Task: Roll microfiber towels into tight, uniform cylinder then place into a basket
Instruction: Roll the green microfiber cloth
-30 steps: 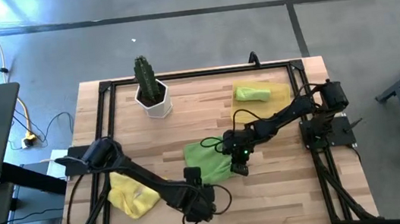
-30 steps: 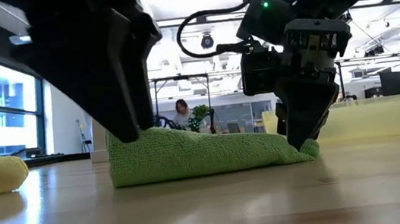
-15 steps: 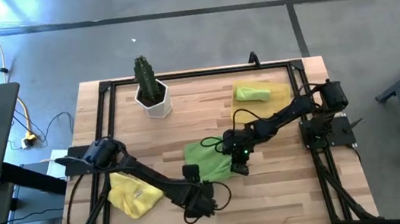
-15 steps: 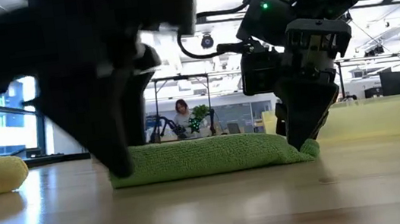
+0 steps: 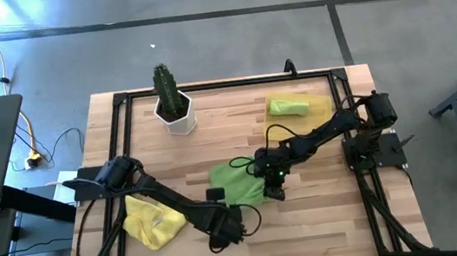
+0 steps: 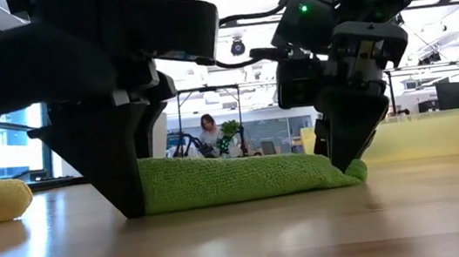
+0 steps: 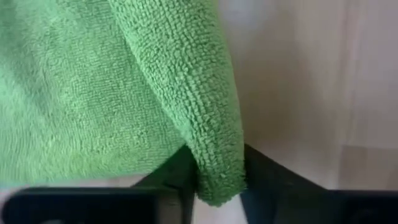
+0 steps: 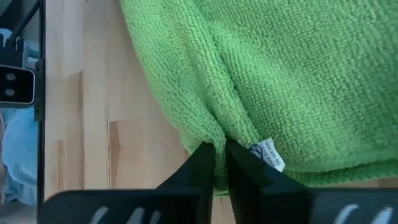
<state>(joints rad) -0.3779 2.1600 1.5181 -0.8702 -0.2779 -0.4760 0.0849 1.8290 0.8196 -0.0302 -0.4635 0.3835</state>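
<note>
The lime green towel (image 5: 237, 184) lies folded on the wooden tabletop (image 5: 230, 136), near the middle and toward the front edge. In the low view it forms a flat, thick pad (image 6: 244, 177) resting on the wood.

Left end effector (image 5: 224, 225): positioned at the towel's front left corner, fingertips down at the tabletop. The left wrist view shows a folded towel edge (image 7: 211, 124) running between the two dark fingers (image 7: 171, 180). The fingers stand narrow, one on each side of this edge and against it.

Right end effector (image 5: 272, 191): positioned at the towel's right corner. The right wrist view shows the fingers (image 8: 199, 165) nearly together, pinching a thin fold of the cloth just beside a small white label (image 8: 268, 155). The low view shows the pinched corner (image 6: 354, 168) at tabletop level.

Second lime green towel (image 5: 287, 106): rolled, lying in the translucent yellow basket (image 5: 319, 117) at the right rear of the tabletop.

Yellow towel (image 5: 151, 223): bunched at the left front of the tabletop, well apart from the basket.

A white pot with a cactus (image 5: 172, 100) stands at the left rear. A person (image 6: 209, 131) is visible in the room behind the tabletop.
</note>
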